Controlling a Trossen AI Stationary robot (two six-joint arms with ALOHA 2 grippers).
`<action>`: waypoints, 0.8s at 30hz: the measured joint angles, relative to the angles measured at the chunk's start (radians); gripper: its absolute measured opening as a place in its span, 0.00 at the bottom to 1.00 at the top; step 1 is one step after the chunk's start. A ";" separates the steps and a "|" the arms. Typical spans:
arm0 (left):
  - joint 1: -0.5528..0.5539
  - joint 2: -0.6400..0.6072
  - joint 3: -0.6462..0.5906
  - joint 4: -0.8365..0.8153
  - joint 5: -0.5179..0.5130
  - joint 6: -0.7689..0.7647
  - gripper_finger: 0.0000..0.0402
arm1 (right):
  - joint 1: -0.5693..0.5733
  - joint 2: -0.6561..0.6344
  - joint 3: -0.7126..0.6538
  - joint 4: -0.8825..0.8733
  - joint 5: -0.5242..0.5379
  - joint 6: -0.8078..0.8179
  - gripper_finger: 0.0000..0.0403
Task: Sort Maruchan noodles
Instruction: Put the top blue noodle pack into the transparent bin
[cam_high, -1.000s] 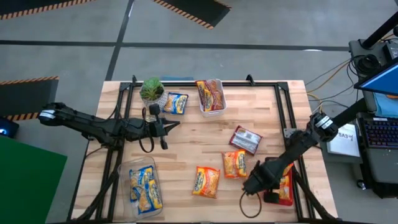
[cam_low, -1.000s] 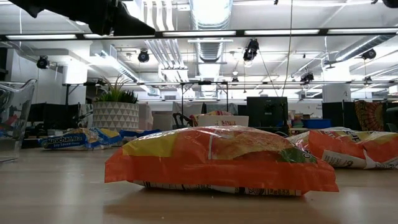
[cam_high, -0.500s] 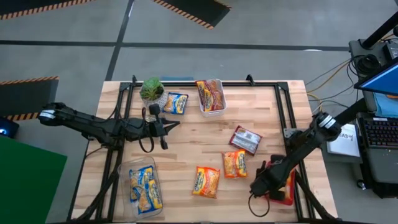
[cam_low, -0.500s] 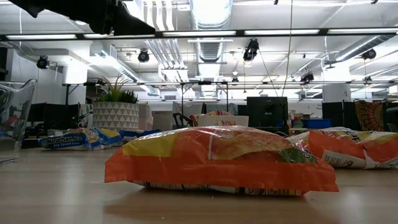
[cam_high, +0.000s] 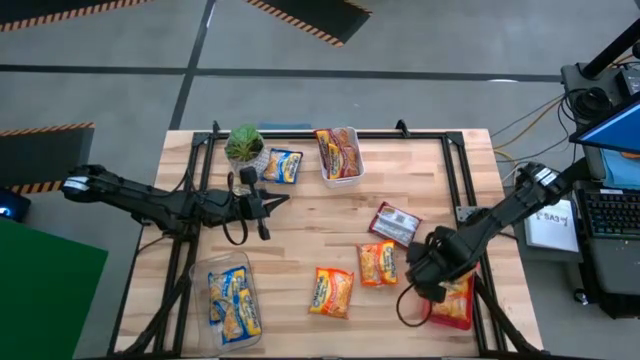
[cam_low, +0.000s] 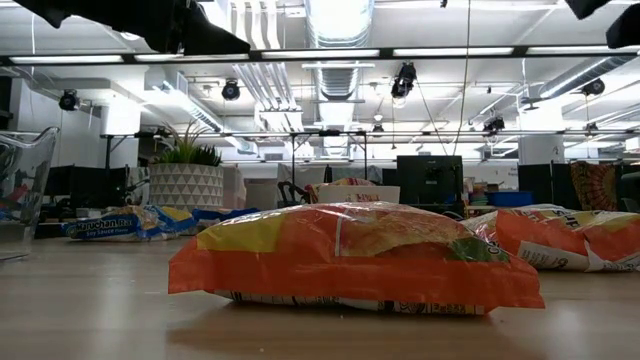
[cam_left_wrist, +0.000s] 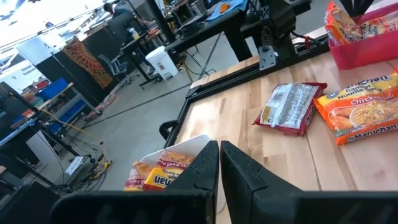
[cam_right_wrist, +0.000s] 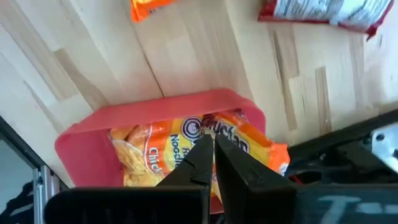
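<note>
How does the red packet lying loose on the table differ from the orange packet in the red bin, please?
The red packet is maroon with a silvery face; the orange packet is orange-yellow. The red packet lies loose on the table; the orange packet sits in the red bin, under the shut right gripper. Both are flat noodle packets.

both arms are dark, nearly black, built of slim tube-like links joined by thicker rounded joints. the left arm (cam_high: 150, 203) has a bulky rounded joint at its outer end and black cable looping beside its wrist. the right arm (cam_high: 500, 218) carries a white label on the link near its base and a black cable loop hanging below its wrist. each wrist ends in two flat, tapering, matte dark fingers (cam_left_wrist: 205, 168) with angular edges.
</note>
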 joint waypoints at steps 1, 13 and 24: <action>0.000 0.000 0.000 0.000 0.000 0.000 0.00 | 0.000 -0.001 -0.009 0.003 -0.006 0.004 0.02; 0.000 0.000 0.000 -0.002 0.001 0.000 0.00 | -0.006 0.103 -0.203 0.147 -0.094 -0.121 0.02; 0.000 0.000 0.000 0.006 0.003 -0.018 0.00 | -0.013 0.178 -0.205 0.162 0.026 -0.230 0.02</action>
